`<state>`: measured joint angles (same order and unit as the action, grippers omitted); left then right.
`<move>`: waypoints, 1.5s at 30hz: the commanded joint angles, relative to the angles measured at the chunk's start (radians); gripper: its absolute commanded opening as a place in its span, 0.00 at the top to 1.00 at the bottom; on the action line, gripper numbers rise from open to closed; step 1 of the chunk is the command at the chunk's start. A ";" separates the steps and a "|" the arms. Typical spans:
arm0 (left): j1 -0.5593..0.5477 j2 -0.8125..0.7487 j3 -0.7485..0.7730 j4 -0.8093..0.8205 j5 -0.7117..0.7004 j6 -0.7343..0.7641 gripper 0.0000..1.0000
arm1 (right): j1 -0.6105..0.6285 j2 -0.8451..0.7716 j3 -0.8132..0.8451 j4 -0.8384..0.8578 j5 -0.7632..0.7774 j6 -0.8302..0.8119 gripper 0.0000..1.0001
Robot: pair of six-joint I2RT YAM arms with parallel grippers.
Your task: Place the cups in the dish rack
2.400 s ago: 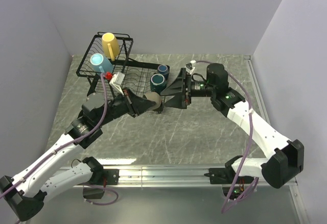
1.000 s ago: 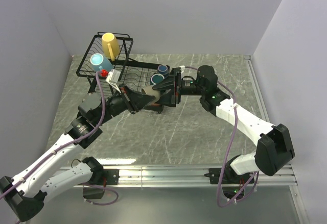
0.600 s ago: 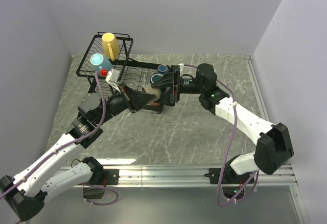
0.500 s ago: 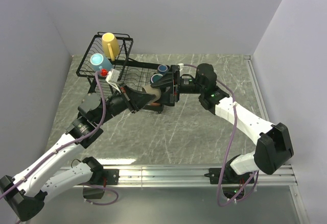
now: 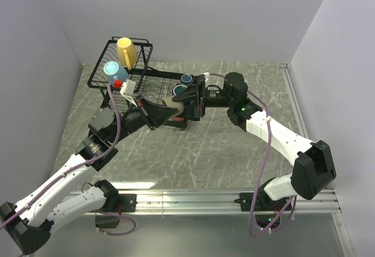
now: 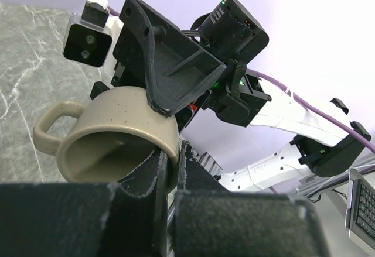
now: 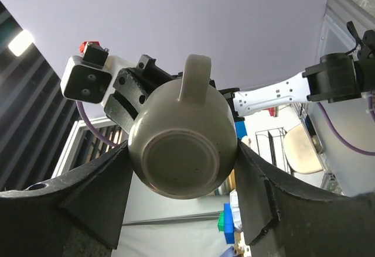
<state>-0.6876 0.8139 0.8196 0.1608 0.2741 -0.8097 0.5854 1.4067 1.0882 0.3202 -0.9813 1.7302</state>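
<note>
The small olive-brown mug (image 5: 173,106) hangs in the air in front of the black wire dish rack (image 5: 153,85). My left gripper (image 5: 166,112) is shut on its rim (image 6: 170,146), one finger inside and one outside. My right gripper (image 5: 188,103) faces the mug's base (image 7: 181,162), with a finger against each side of the body. The yellow mug (image 5: 126,51) and the light blue mug (image 5: 112,69) sit in the raised basket. The small navy mug (image 5: 186,79) and the dark teal mug (image 5: 177,91), partly hidden by my right gripper, stand by the plate tray. The salmon-red mug is mostly hidden below the olive-brown mug.
The rack stands at the far left of the marble table (image 5: 234,146), close to the left wall (image 5: 35,93). The two arms meet just in front of the rack's right end.
My right gripper has come in from the right and now has its fingers around the olive-brown mug, which my left gripper still holds. The left arm has barely moved.
</note>
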 commanded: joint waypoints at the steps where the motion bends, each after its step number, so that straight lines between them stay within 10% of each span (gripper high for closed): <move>1: -0.007 0.002 -0.010 -0.023 0.039 -0.011 0.99 | 0.022 -0.008 0.059 0.086 -0.007 -0.003 0.86; 5: -0.009 0.007 0.021 -0.087 0.033 -0.003 0.93 | 0.022 -0.009 0.081 0.004 -0.003 -0.061 0.97; 13: -0.007 -0.056 0.032 -0.214 0.001 0.001 0.30 | 0.011 -0.023 0.082 -0.112 0.000 -0.168 1.00; 19: -0.006 -0.101 0.052 -0.329 0.028 0.001 0.01 | -0.021 -0.040 0.098 -0.295 0.001 -0.323 1.00; 34: -0.006 -0.011 0.294 -0.661 -0.018 0.040 0.01 | -0.200 -0.100 0.277 -1.022 0.055 -1.138 1.00; 45: 0.046 0.364 0.614 -0.811 0.013 0.064 0.04 | -0.154 -0.288 0.239 -1.082 0.171 -1.330 1.00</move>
<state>-0.6621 1.1152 1.3468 -0.5522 0.2733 -0.7601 0.4164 1.1679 1.2961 -0.7227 -0.8589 0.5140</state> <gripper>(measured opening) 0.968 0.703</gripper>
